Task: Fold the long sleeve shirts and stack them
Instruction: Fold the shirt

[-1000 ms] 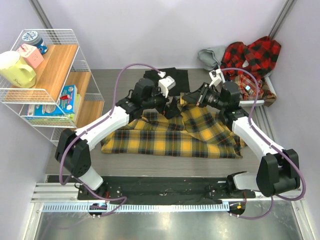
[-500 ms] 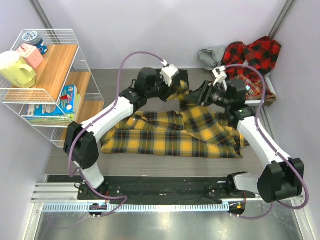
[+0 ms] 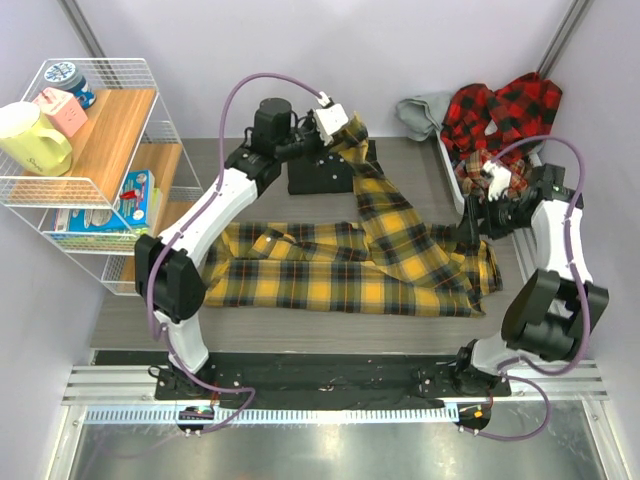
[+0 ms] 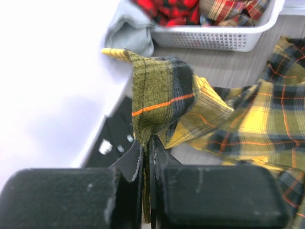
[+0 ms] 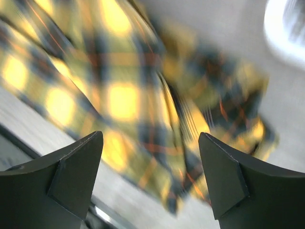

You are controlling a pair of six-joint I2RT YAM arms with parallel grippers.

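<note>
The yellow-and-black plaid shirt [image 3: 330, 270] lies spread across the table. One corner of it [image 4: 162, 95] is lifted toward the back, and my left gripper [image 3: 338, 122] [image 4: 148, 150] is shut on that corner. A strip of the cloth hangs from the grip down to the table. Under the raised cloth lies the plain black shirt [image 3: 320, 172] [image 4: 114, 138], folded at the back. My right gripper [image 3: 472, 215] [image 5: 150, 138] is open over the yellow shirt's [image 5: 124, 100] right edge, with nothing between its fingers; that view is blurred. Red-and-black plaid shirts [image 3: 500, 110] [image 4: 167, 8] are heaped at the back right.
A white basket [image 3: 530, 165] [image 4: 214, 37] holds the red shirts at the back right, with a grey garment [image 3: 425, 108] [image 4: 129, 31] beside it. A wire shelf [image 3: 100, 150] with a mug and boxes stands along the left. The back wall is close behind the left gripper.
The left gripper shut on the yellow shirt's corner and carried it up and toward the back. The right gripper opened, let go of the cloth, and swung out to the right edge.
</note>
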